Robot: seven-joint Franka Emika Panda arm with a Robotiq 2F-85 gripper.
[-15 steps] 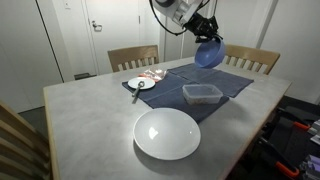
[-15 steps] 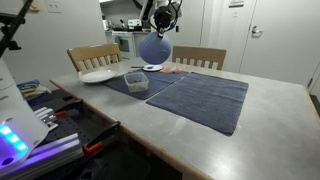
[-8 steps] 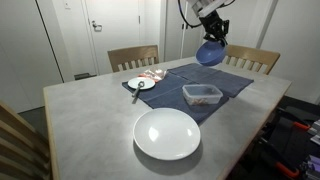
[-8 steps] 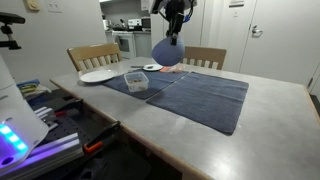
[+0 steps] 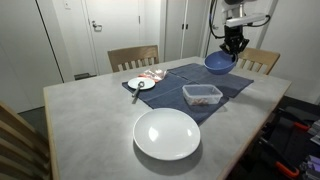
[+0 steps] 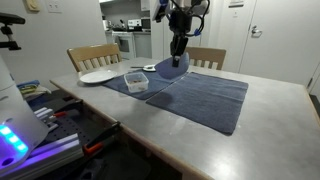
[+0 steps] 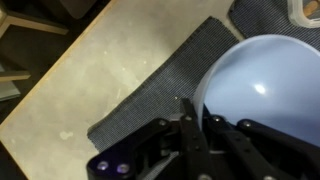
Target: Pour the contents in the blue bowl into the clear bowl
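smooth plastic blue bowl (image 7: 265, 90), woven cloth mat (image 7: 165, 90), matt tabletop (image 7: 110, 60)

Both exterior views are watching your table (image 5: 80, 110) from different ends, sharing the mat (image 6: 200, 95); your wrist camera is looking down close at the blue bowl (image 7: 270, 90).

Grey table (image 5: 80, 120) with dark cloth (image 5: 185, 77), white plate (image 5: 167, 133)

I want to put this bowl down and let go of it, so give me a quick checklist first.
1. Grip: gripper shut on the rim of the blue bowl: ok.
2. Emptied: blue bowl's inside looks bare in the wrist view: ok.
3. Pour: reddish contents lie in the clear bowl: ok.
4. Support: blue bowl resting on the dark mat: not yet.
5. Spacing: blue bowl apart from the clear bowl: ok.
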